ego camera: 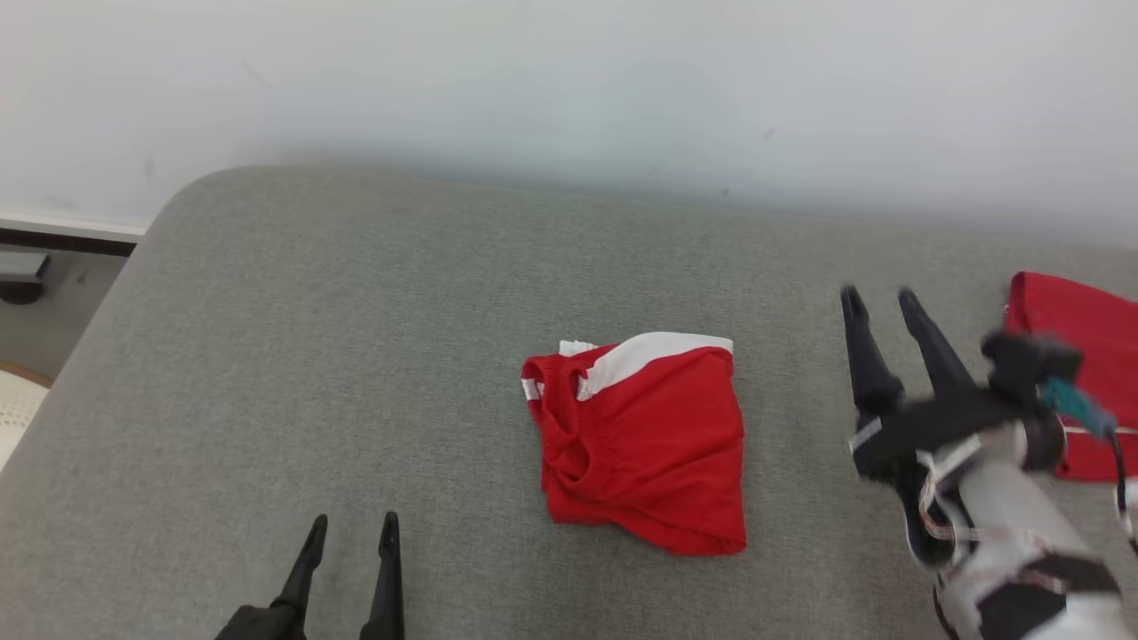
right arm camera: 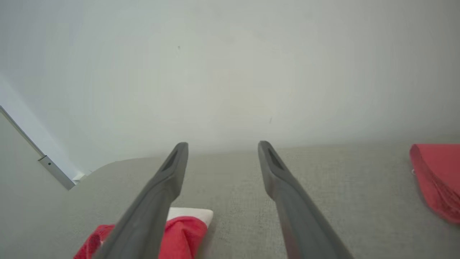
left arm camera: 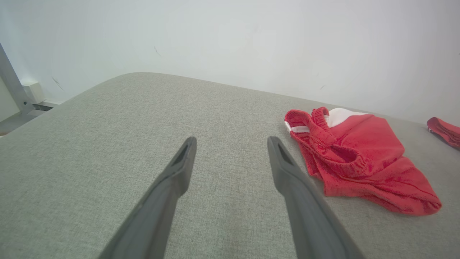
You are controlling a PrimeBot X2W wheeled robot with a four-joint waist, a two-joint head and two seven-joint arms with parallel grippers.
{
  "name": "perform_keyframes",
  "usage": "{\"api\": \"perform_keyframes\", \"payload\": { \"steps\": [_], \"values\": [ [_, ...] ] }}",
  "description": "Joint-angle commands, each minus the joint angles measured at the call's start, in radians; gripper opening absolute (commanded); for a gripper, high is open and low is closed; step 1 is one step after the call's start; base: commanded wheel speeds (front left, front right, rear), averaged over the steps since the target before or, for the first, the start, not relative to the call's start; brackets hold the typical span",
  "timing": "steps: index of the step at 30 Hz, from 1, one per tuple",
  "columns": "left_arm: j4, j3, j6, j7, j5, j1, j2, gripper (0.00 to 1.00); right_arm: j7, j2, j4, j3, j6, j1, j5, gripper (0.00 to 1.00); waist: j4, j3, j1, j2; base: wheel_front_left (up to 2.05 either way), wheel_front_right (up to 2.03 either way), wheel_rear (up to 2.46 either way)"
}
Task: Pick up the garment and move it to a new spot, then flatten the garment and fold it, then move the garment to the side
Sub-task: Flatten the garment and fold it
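Garment [ego camera: 640, 444] lay crumpled between left gripper [ego camera: 354, 519] and right gripper [ego camera: 879, 294], both spread wide, empty. Pinching only its top layer would likely bunch it further.

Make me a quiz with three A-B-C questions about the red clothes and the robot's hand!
1. Where does the middle red garment lie?
A on the grey cushion
B on the floor
C in a basket

2. What colour is its band?
A blue
B white
C yellow

3. How is the right gripper?
A shut on the garment
B shut, empty
C open, empty

Answers:
1 A, it rests mid-cushion.
2 B, a white strip runs along its far edge.
3 C, its fingers stand apart beside the garment, holding nothing.
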Motion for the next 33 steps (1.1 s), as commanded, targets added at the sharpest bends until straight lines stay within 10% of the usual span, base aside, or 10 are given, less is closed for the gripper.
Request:
{"api": "perform_keyframes", "payload": {
  "steps": [1, 14, 33],
  "values": [
    [-0.008, 0.01, -0.005, -0.003, 0.01, 0.016, 0.001, 1.0, 0.001, 0.013, -0.047, -0.045, 0.002, 0.071, -0.062, 1.0, -0.017, -0.002, -0.0001, 0.0, 0.0, 0.0, 0.0],
    [-0.081, 0.082, -0.007, -0.003, 0.06, 0.052, 0.001, 1.0, 0.001, 0.186, -0.478, -0.415, 0.002, 0.521, -0.411, 1.0, -0.085, -0.024, -0.0001, 0.0, 0.0, 0.0, 0.0],
    [-0.09, 0.167, -0.019, -0.003, 0.14, 0.122, 0.001, 1.0, 0.0, 0.223, -0.631, -0.35, 0.001, 0.742, -0.558, 1.0, -0.118, -0.066, -0.0001, 0.0, 0.0, 0.0, 0.0]
  ]
}}
